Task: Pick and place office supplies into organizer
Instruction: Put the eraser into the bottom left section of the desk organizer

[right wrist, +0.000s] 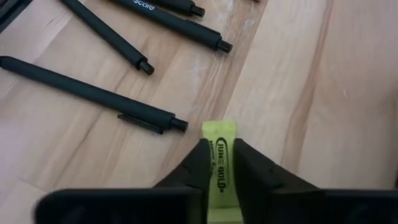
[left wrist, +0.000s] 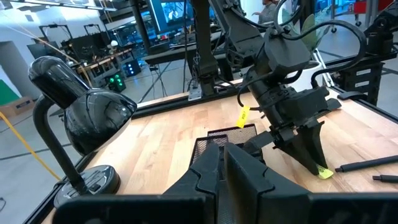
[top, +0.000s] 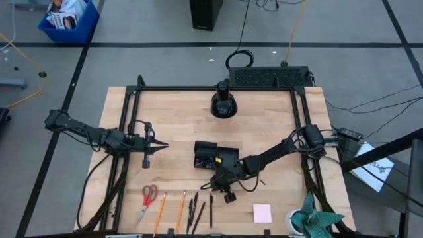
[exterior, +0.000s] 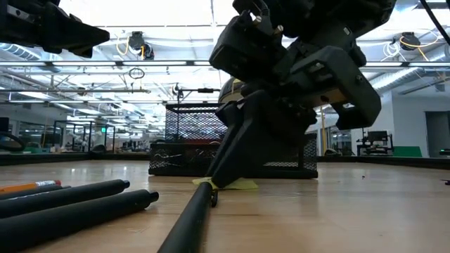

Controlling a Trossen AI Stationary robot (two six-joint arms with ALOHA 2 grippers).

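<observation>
The right fingers (right wrist: 219, 163) pinch the small yellow piece (right wrist: 219, 140) on the desk (right wrist: 298, 93). They should lift it straight up, clear of the pens (right wrist: 93, 96). The left fingers (top: 158, 145) wait pressed together.

The right gripper (right wrist: 219, 163) covers most of the small yellow piece (right wrist: 219, 134) in its wrist view, so only the far end and a strip of print show. In the low view that arm blocks the middle of the organizer (exterior: 176, 151), and the nearest black pen (exterior: 186, 223) runs off the bottom edge. From above, the scissors (top: 147, 200) and pencils (top: 160, 213) sit at the near worktop edge, pencil ends cut off. What's inside the organizer is too small to tell.
</observation>
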